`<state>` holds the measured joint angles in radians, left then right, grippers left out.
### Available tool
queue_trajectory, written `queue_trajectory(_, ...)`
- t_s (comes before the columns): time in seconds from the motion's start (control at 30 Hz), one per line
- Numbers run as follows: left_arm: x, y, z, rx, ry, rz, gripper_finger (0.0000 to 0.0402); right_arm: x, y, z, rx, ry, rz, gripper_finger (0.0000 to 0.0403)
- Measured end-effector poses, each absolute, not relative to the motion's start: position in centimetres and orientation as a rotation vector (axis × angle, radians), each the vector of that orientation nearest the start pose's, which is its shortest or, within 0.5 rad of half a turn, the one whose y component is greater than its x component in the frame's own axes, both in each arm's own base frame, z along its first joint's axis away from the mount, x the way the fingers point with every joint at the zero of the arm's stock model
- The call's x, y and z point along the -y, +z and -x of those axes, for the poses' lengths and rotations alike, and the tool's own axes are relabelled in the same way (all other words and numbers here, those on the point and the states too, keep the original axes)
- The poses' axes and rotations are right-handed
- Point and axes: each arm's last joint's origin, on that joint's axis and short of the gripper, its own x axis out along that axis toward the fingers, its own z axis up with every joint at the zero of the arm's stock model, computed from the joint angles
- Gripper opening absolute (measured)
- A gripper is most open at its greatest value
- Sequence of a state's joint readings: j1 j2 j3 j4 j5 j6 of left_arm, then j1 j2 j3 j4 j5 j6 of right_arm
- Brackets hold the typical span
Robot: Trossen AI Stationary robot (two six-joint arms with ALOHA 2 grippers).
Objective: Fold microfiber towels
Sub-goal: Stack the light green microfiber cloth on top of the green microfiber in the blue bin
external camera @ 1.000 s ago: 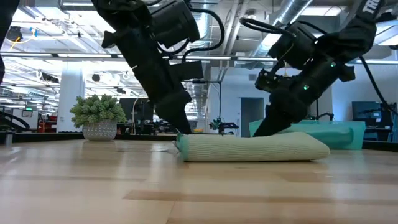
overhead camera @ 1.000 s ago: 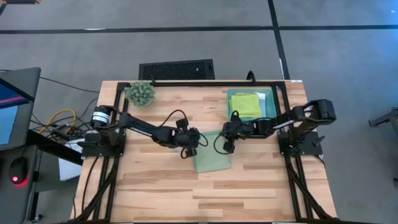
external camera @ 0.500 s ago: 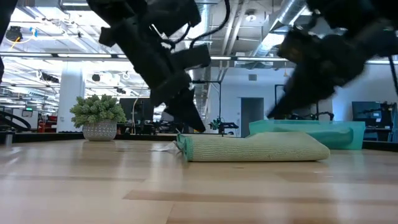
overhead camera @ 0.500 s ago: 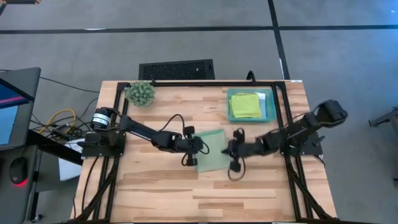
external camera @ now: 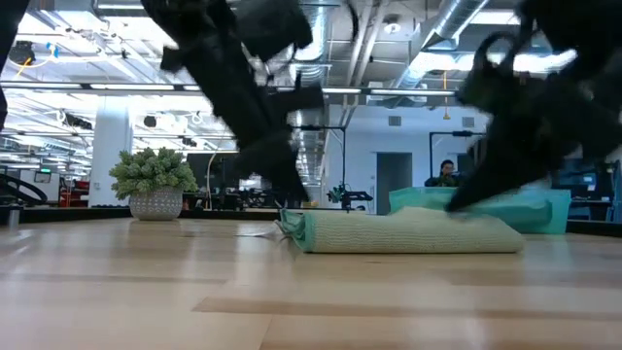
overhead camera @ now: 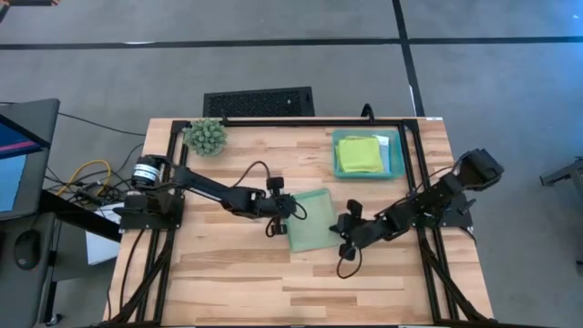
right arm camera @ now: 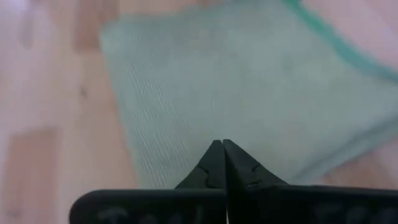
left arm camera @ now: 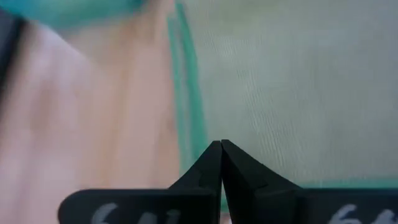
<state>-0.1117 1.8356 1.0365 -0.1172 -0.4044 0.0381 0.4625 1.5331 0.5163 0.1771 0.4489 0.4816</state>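
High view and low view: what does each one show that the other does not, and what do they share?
Only the high view shows the lime green towel lying inside the teal plastic tray, and the whole wooden table from above.

Only the low view shows the thickness of the folded pale sage green towel, the white pot under the small spiky green plant, and a person far behind.

Both show the sage towel on the table with the left gripper and right gripper shut beside it.
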Motion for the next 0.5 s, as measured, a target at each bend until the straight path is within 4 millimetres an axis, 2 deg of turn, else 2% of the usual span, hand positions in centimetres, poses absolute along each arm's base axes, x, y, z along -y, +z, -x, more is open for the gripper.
queue_trajectory(0.13, 2.8, 17.8, -35.3, -0.838, 0.224, -0.309, 0.0, -10.1, 15.0, -22.5, -0.64, -0.13, -0.125, 0.001)
queue_trajectory(0.27, 3.7, 20.2, -35.0, -0.737, 0.1, -0.179, 0.0, -10.1, 17.5, -21.4, -0.572, -0.088, -0.158, 0.0011)
queue_trajectory(0.4, 6.1, 20.8, -35.5, -0.627, -0.016, 0.001, 0.0, -8.8, 19.5, -20.4, -0.527, -0.134, -0.289, 0.0008)
queue_trajectory(0.5, 8.0, 20.1, -35.6, -0.623, -0.022, 0.129, 0.0, -6.8, 19.8, -20.4, -0.564, -0.165, -0.383, 0.0004)
